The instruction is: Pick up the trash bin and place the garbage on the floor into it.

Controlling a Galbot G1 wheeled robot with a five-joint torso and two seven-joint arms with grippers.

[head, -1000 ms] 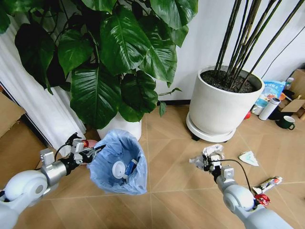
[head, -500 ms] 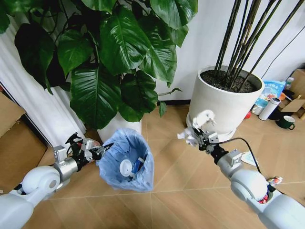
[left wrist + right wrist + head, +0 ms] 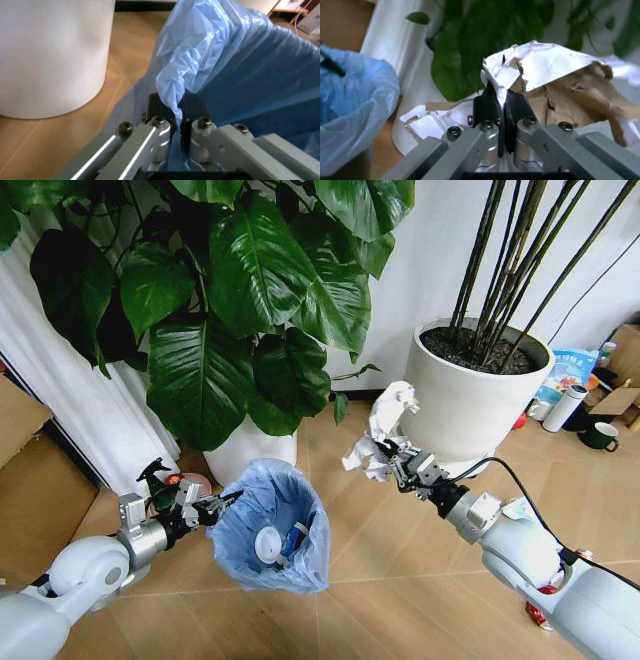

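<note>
The trash bin [image 3: 272, 525], lined with a crinkly light-blue bag, hangs above the floor [image 3: 360, 580] at lower centre-left in the head view. My left gripper [image 3: 213, 507] is shut on its bag rim [image 3: 172, 80]. Inside lie a white disc [image 3: 267, 544] and a blue-white wrapper. My right gripper [image 3: 390, 463] is raised to the right of the bin and shut on a crumpled white and brown paper wad [image 3: 382, 428], also seen close up as torn paper [image 3: 545, 75]. More garbage, a red-white wrapper [image 3: 535, 612], lies on the floor by my right arm.
A big white pot [image 3: 470, 400] with dark stalks stands right behind my right gripper. A leafy plant in a white pot [image 3: 250, 442] stands behind the bin. Mugs, a bottle and boxes [image 3: 590, 405] sit at far right. A cardboard box [image 3: 25, 470] is at left.
My right gripper has lifted the paper wad off the floor and carried it up and left toward the bin. The left gripper has moved the bin slightly right and nearer.
</note>
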